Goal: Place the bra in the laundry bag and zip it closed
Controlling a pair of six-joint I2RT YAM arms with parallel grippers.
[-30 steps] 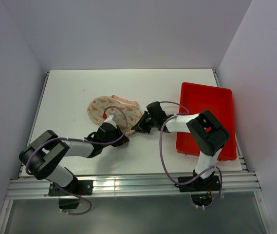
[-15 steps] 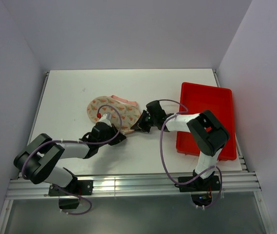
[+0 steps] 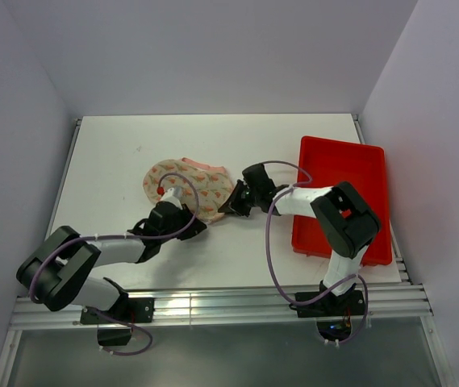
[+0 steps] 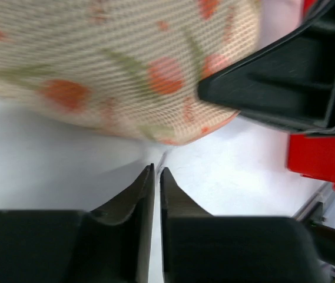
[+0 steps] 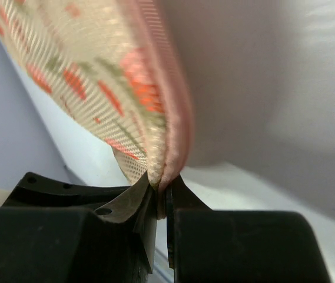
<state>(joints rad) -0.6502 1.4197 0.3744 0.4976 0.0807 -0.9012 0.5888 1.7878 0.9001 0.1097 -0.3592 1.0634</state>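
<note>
Beige-pink laundry bag lay around the table's middle, left of the red tray.
Right gripper pinched its pink rim; left gripper sat by the bag's near edge, jaws barely parted and empty.

The left arm and the right arm are both showing white shells between bulky black joint housings. A purple cable is looping loosely behind each pincer. Close by the left pincer, a small red mark is sitting at the cable's end. The left pincer is ending in matte black fingers, tapering to thin wedges.
</note>
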